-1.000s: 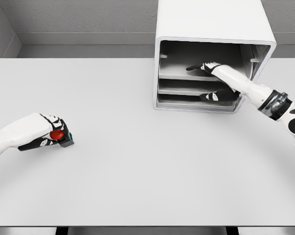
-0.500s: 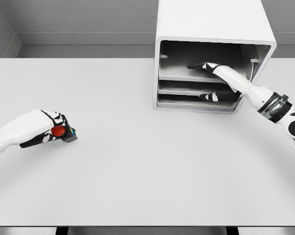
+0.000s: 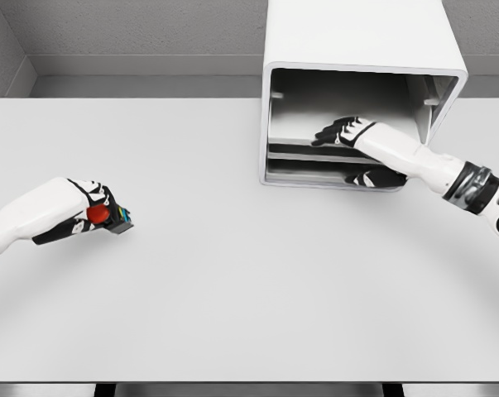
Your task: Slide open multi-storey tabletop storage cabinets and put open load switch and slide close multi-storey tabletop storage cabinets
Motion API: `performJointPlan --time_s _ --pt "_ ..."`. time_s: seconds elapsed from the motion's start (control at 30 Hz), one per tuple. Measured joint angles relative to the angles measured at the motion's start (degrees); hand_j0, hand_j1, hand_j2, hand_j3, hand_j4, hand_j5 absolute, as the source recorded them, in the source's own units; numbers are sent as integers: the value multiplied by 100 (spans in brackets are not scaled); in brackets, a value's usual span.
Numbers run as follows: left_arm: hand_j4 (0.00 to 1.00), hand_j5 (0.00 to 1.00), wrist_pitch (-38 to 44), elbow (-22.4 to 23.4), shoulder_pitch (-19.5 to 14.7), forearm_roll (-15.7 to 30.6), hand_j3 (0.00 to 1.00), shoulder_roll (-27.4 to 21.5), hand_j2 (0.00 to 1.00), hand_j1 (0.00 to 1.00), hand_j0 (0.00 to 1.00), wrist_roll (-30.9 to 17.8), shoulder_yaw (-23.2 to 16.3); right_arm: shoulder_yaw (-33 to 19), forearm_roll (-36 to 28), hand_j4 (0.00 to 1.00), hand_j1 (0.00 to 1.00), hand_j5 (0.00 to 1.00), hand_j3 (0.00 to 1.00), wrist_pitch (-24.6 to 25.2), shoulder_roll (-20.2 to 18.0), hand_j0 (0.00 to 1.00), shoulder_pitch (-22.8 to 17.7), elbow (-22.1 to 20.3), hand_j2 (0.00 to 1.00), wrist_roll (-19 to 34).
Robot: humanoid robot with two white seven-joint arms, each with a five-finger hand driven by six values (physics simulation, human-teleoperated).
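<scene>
A white multi-storey storage cabinet point(image 3: 361, 37) stands at the back right of the table, its front open and grey shelves showing inside. My right hand point(image 3: 338, 131) reaches into it and rests on the upper shelf point(image 3: 295, 136), fingers spread flat; the thumb hangs lower near the bottom shelf. At the left, my left hand point(image 3: 90, 212) is shut on the load switch point(image 3: 108, 217), a small dark block with a red knob and a teal edge, held just above the tabletop.
The white table point(image 3: 232, 273) spans the view, with a grey wall behind it. Its front edge runs along the bottom of the picture.
My left hand has carried the switch slightly right and up. My right hand has dropped from mid-air inside the cabinet onto the upper shelf and drawn toward the front.
</scene>
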State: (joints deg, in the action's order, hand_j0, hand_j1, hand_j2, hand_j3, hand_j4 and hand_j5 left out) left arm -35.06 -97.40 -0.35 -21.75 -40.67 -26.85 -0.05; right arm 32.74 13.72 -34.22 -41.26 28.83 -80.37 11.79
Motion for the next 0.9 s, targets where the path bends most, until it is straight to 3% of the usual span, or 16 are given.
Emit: performJointPlan --time_s 0.13,0.33,0.5,0.57,0.9 --pt "34 34 -1 -113 9 62 34 3 34 34 34 0 53 -100 -468 84 84 84 84 48 -113 84 -299 -287 84 39" --pt "34 34 -1 -279 9 148 34 9 34 34 34 1 92 -202 133 84 84 84 84 -46 -209 84 -343 -469 84 37" --pt "34 34 -1 -387 18 204 34 12 34 34 34 0 94 -232 174 84 84 84 84 -49 -303 84 -466 -624 84 33" --pt "34 34 -1 -416 18 217 34 15 34 34 34 -1 85 -306 -151 84 84 84 84 -11 -337 84 -615 -733 84 143" --pt "34 34 -4 -556 44 241 34 125 34 34 34 0 60 -558 302 84 84 84 84 -81 -555 84 -905 -1121 84 65"
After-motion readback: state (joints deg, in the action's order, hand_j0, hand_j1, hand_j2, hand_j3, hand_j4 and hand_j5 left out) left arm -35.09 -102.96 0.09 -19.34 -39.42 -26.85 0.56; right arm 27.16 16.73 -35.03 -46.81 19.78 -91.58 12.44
